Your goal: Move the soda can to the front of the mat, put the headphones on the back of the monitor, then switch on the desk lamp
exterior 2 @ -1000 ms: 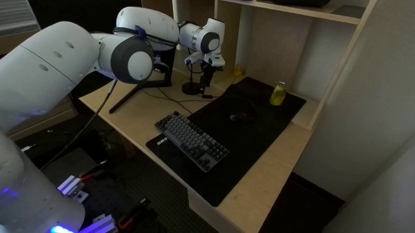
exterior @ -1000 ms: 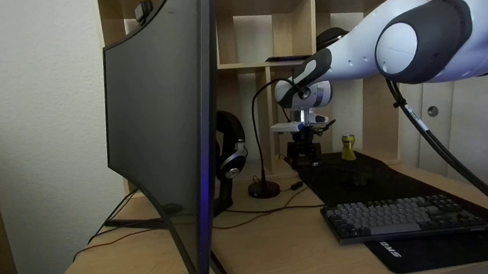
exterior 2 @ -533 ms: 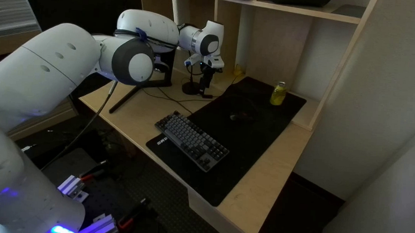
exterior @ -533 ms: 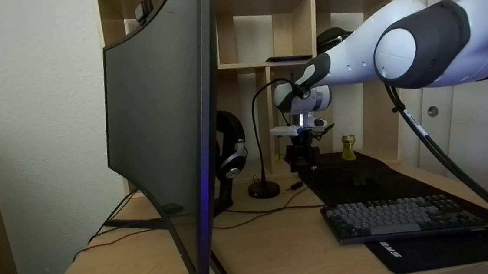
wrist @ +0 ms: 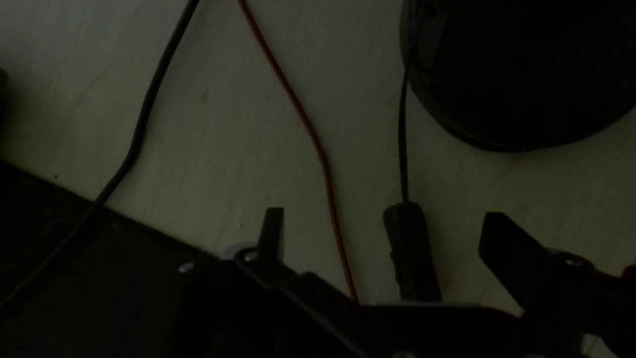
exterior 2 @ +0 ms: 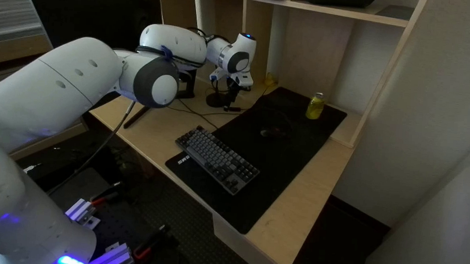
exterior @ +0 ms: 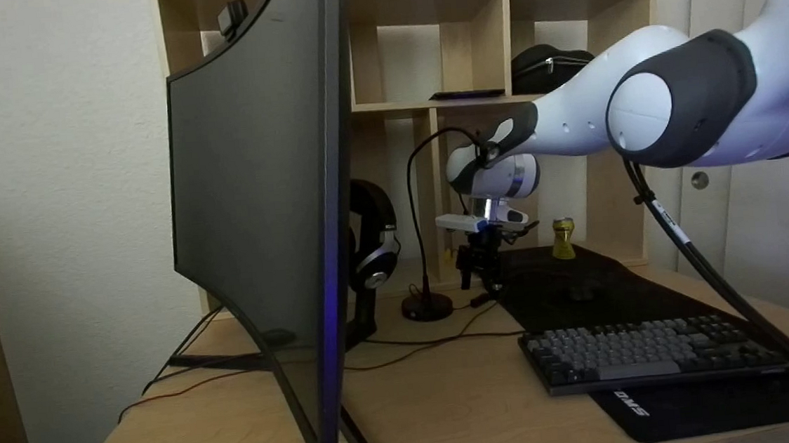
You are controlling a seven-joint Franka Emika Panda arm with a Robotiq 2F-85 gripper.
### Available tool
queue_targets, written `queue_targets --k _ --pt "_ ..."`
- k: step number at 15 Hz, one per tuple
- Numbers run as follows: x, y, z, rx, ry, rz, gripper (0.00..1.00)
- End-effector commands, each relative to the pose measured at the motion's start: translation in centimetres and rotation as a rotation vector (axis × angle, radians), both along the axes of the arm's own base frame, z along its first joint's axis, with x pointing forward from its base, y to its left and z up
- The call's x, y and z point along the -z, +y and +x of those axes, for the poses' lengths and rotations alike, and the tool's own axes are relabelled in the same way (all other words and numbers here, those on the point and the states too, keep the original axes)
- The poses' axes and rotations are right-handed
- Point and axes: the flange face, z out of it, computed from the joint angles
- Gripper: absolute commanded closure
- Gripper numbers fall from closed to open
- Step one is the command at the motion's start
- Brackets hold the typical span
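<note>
Desk lamp upright on counter. Wrist view: round base at 2 o'clock; cord block at 7 o'clock from it, showing between jaws spread wide. In an exterior view, from the base: headphones at 11 o'clock, soda can on mat at 2 o'clock.

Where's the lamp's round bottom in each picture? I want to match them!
In an exterior view: lamp base, slightly below and right of the middle.
In an exterior view: lamp base, slightly above and left of the middle.
In the wrist view: lamp base, top right, partly cut off.
All three also show the black mat, lower left in the wrist view.
</note>
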Motion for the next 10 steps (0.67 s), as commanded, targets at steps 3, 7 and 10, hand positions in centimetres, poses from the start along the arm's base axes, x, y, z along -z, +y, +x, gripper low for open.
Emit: queue_targets --k 3,7,10 --pt "-0.3 0.3 0.9 0.002 -0.055 0.057 0.0" --pt "-0.5 0.5 0.4 0.007 -0.022 0.039 0.0" --pt "0.5 0.3 0.1 0.028 0.006 -0.005 0.0"
